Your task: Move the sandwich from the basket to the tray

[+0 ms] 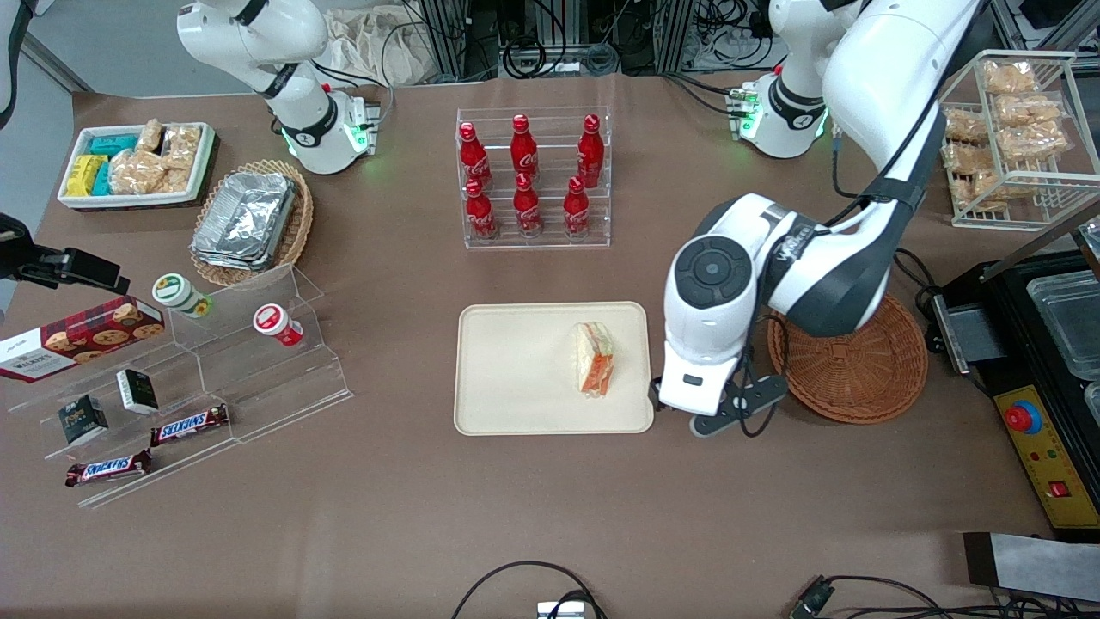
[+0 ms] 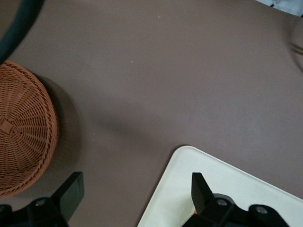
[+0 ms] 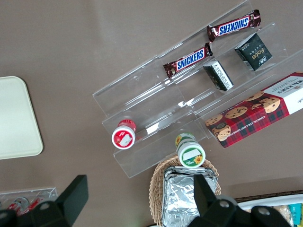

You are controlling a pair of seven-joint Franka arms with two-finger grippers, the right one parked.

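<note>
The sandwich [image 1: 595,358] lay on the tray [image 1: 516,370], near the tray edge closest to the hand [image 2: 135,194], so the placing looked done. The hand hung above the bare desk [image 2: 165,80] between the tray and the basket [image 1: 859,370]. It was released: in the left wrist view its two fingers [image 2: 71,191] stood wide apart with nothing between them.

In that view one finger stood above the corner of the tray and the other toward the basket. I judged that the main risk was the retreat. If the hand went low or sideways, a finger could catch the low rim and push the tray, and the sandwich, which stood on its edge, could tip over. A swing toward the basket could knock its rim. A straight lift looked safest.
</note>
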